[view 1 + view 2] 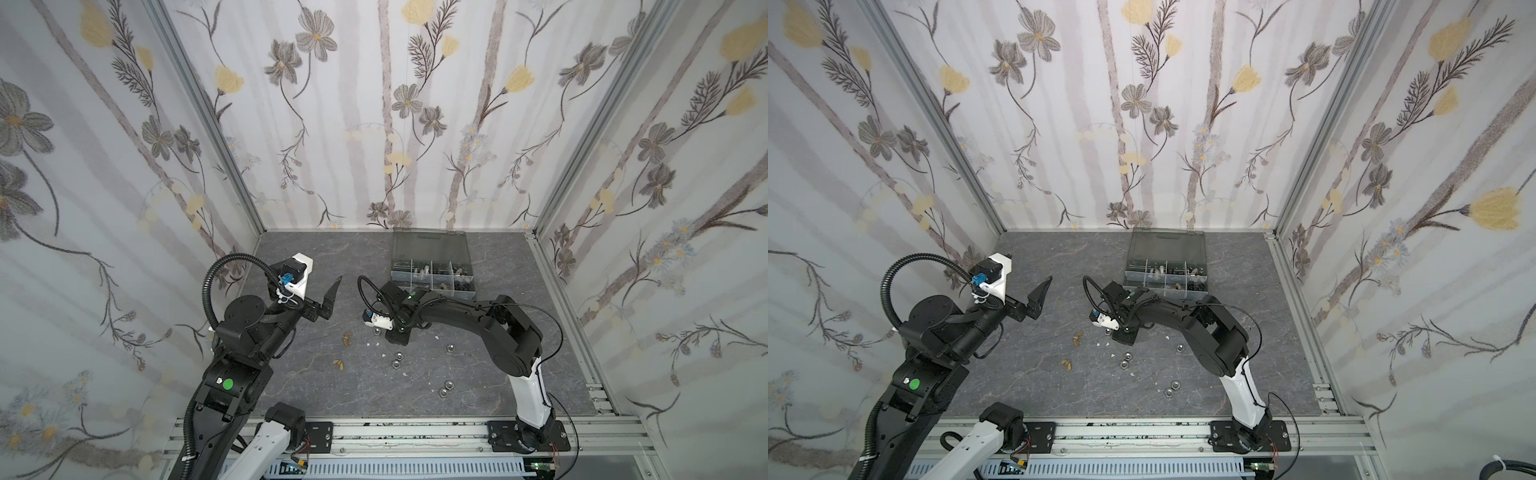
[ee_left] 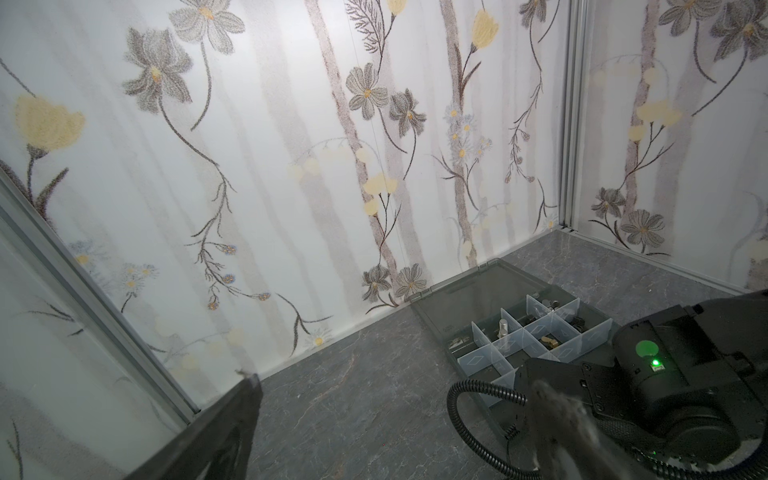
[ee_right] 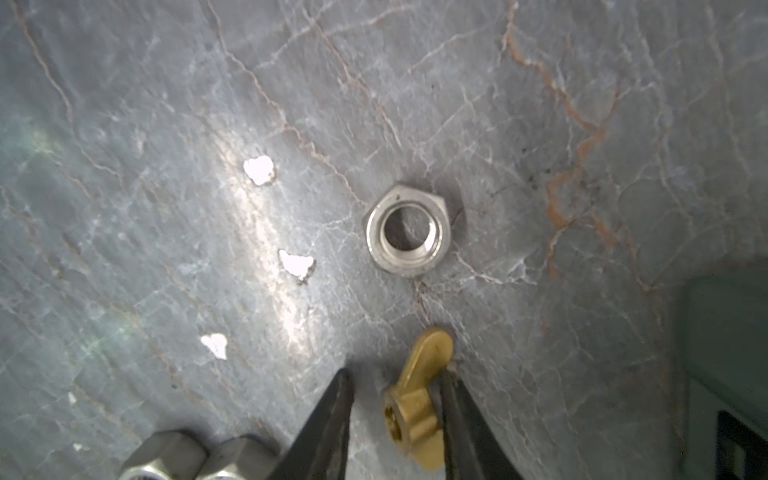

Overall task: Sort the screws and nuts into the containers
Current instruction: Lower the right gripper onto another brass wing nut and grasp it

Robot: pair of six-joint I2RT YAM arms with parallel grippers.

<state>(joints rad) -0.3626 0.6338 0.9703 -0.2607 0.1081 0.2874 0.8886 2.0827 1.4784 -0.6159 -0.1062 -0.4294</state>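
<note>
On the table (image 3: pixel 166 124), the right gripper (image 3: pixel 395 376) straddled a brass wing nut (image 3: pixel 415 419), jaws not yet clamped; the left gripper (image 2: pixel 395 381) hung wide open.

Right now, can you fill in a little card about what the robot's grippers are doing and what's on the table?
right gripper: open, one finger either side of a gold wing nut lying on the table
left gripper: open, holding nothing
nearby: silver hex nut, lying flat
case: lid open, some parts inside
</note>
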